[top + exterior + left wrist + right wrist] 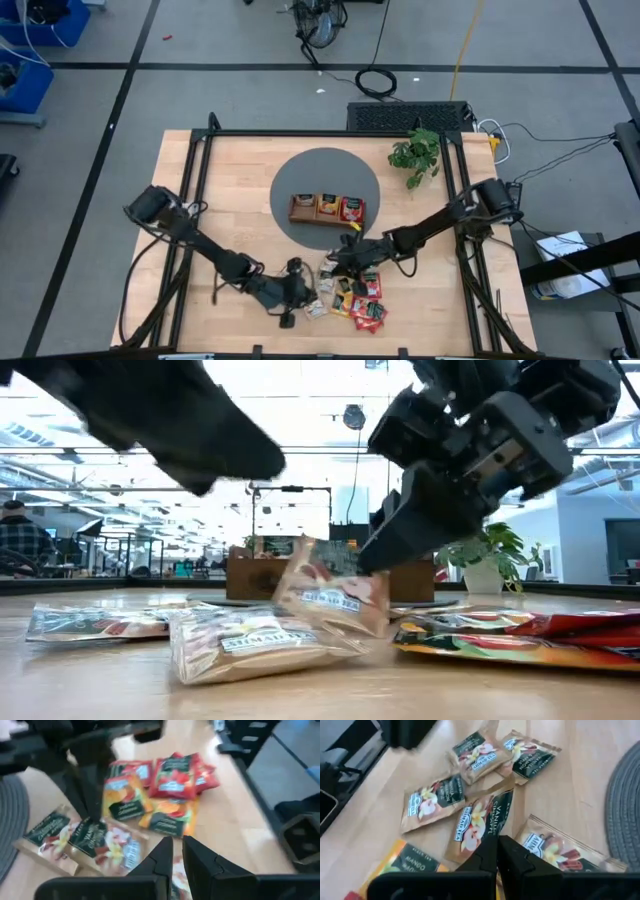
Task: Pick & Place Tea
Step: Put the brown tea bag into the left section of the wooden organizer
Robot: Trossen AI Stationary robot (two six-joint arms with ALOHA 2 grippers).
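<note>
Seen from above, left to right: the left pincer (292, 292) hovers low over the desk (230, 190), fingers nearly together, grasping nothing. Beside it, loose tea sachets (362, 300) lie scattered. The right pincer (350, 258) is clenched on a vanilla sachet (479, 822). The wooden tray (327, 209) already holds some sachets; most appear left to place.

"Vanilla" on a brown tea sachet (479, 824)
</note>
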